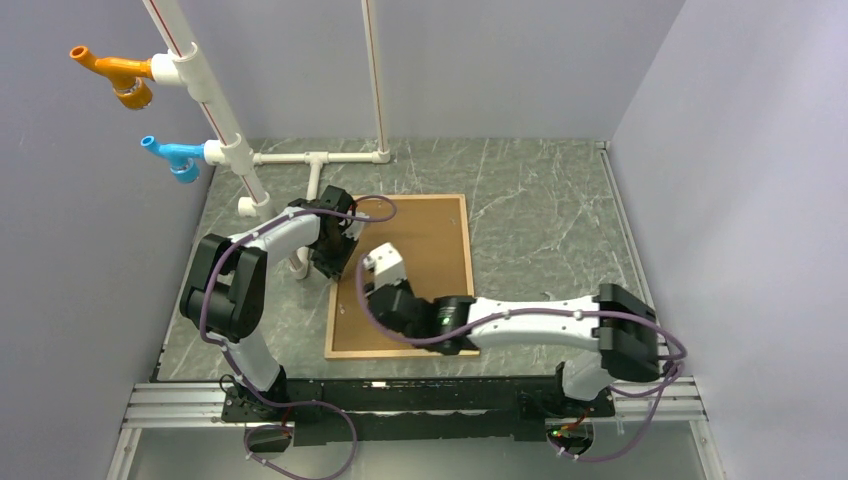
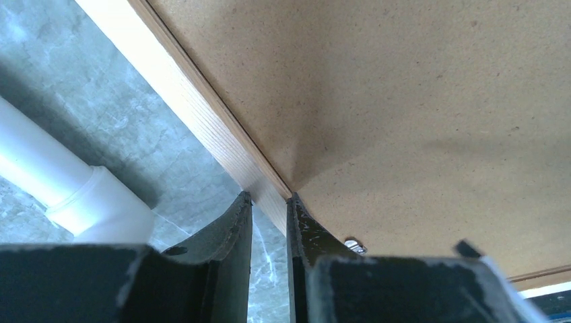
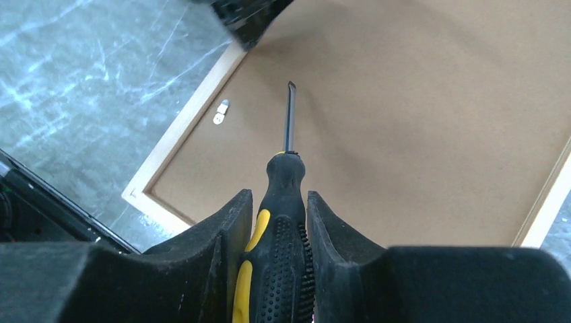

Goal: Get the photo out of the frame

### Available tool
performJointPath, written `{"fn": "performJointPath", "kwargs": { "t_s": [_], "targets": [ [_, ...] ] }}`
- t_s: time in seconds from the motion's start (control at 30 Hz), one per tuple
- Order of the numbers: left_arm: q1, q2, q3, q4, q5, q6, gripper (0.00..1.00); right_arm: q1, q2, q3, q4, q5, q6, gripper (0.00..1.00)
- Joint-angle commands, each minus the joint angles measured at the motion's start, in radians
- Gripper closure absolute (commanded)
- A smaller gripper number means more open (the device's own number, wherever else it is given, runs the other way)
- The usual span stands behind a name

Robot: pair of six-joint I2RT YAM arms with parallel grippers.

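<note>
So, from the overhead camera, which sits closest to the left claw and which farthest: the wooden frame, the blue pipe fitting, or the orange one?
1. The frame: the left gripper pinches its left rail.
2. The blue fitting: on the white pipe, back left.
3. The orange fitting: higher up that pipe, farthest back left.

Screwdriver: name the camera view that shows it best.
Right wrist view: the screwdriver shows plainly, its black-and-yellow handle clamped in the right gripper and its flat blade over the frame. In the top external view it cannot be made out beneath the right arm. The left wrist view shows only its blurred blade.
</note>
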Motion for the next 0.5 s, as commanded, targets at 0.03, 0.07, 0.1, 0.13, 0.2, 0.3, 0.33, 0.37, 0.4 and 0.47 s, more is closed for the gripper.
{"fn": "performJointPath", "kwargs": {
  "t_s": [0.03, 0.07, 0.1, 0.13, 0.2, 0.3, 0.33, 0.37, 0.4, 0.47],
  "targets": [
    [-0.018, -0.016, -0.021, 0.043, 0.257, 0.026, 1.0, -0.146, -0.173, -0.124, 0.098, -0.113, 0.053, 1.0],
    [-0.016, -0.022, -0.019, 0.042, 0.266, 0.024, 1.0, -0.17, -0.197, -0.15, 0.114, -0.134, 0.06, 1.0],
    [-0.014, -0.022, -0.014, 0.041, 0.27, 0.021, 1.0, -0.192, -0.218, -0.171, 0.134, -0.154, 0.06, 1.0],
    [-0.01, -0.021, -0.011, 0.04, 0.27, 0.015, 0.99, -0.212, -0.233, -0.182, 0.143, -0.17, 0.057, 1.0],
    [0.003, -0.021, -0.008, 0.041, 0.274, 0.004, 0.97, -0.25, -0.245, -0.187, 0.15, -0.198, 0.05, 1.0],
    [0.025, -0.022, -0.004, 0.046, 0.29, -0.008, 0.91, -0.303, -0.232, -0.173, 0.169, -0.255, 0.038, 1.0],
    [0.034, -0.022, -0.004, 0.047, 0.293, -0.014, 0.89, -0.318, -0.22, -0.162, 0.181, -0.275, 0.035, 1.0],
    [0.043, -0.022, -0.004, 0.048, 0.297, -0.018, 0.87, -0.332, -0.202, -0.15, 0.191, -0.29, 0.029, 1.0],
    [0.052, -0.021, -0.005, 0.049, 0.295, -0.022, 0.86, -0.339, -0.184, -0.134, 0.197, -0.297, 0.022, 1.0],
    [0.063, -0.013, -0.003, 0.044, 0.289, -0.028, 0.83, -0.347, -0.145, -0.101, 0.209, -0.3, 0.011, 1.0]
  ]
}}
